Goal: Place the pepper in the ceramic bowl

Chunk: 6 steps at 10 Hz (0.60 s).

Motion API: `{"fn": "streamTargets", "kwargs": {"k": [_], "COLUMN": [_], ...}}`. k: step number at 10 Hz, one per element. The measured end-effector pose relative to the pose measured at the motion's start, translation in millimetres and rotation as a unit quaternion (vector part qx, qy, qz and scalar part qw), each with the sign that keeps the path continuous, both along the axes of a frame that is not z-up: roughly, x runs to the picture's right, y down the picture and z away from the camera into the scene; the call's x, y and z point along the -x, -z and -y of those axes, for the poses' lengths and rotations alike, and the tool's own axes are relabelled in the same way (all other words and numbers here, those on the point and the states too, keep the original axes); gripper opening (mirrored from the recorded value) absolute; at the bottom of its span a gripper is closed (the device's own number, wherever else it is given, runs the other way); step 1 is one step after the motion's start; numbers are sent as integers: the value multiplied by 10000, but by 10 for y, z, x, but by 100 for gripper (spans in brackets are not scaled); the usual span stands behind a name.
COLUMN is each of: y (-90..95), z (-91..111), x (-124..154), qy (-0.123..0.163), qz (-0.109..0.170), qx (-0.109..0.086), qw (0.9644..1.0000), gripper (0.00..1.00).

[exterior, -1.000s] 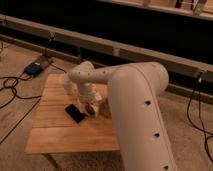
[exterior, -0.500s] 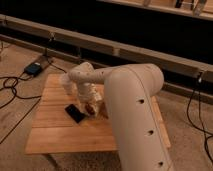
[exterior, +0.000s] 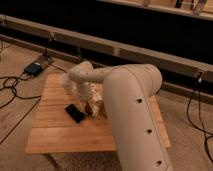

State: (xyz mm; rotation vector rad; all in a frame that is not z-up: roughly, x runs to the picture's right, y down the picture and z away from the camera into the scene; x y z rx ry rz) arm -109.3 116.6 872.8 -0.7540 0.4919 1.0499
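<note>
The ceramic bowl [exterior: 75, 113] shows as a dark shape on the wooden table [exterior: 55, 135], left of centre. My gripper [exterior: 90, 106] hangs at the end of the white arm [exterior: 127, 105], low over the table just right of the bowl. A small dark-red spot, the pepper [exterior: 88, 107], sits at the gripper's tip beside the bowl's right edge. I cannot tell whether the gripper holds it or whether it lies on the table. The arm hides the table's right middle.
A pale object [exterior: 65, 80] stands at the table's back left, behind the arm's wrist. A pale beige thing [exterior: 100, 102] shows just right of the gripper. Cables [exterior: 12, 85] and a dark box [exterior: 34, 67] lie on the floor to the left. A long dark rail [exterior: 125, 47] runs behind.
The arm's big near link has shifted slightly left and forward. The gripper stays beside the bowl at about the same spot.
</note>
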Motion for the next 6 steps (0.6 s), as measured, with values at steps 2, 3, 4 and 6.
{"fn": "streamTargets", "kwargs": {"k": [2, 3, 4, 6], "y": [109, 183, 245, 416], "z": [143, 220, 280, 398], "x": [-4, -33, -81, -275], "qy": [-61, -127, -200, -403], "qz": [28, -1, -48, -248], "qx": [-120, -196, -267, -435], "qw": [9999, 9997, 9994, 9979], "gripper": [0, 0, 0, 0]}}
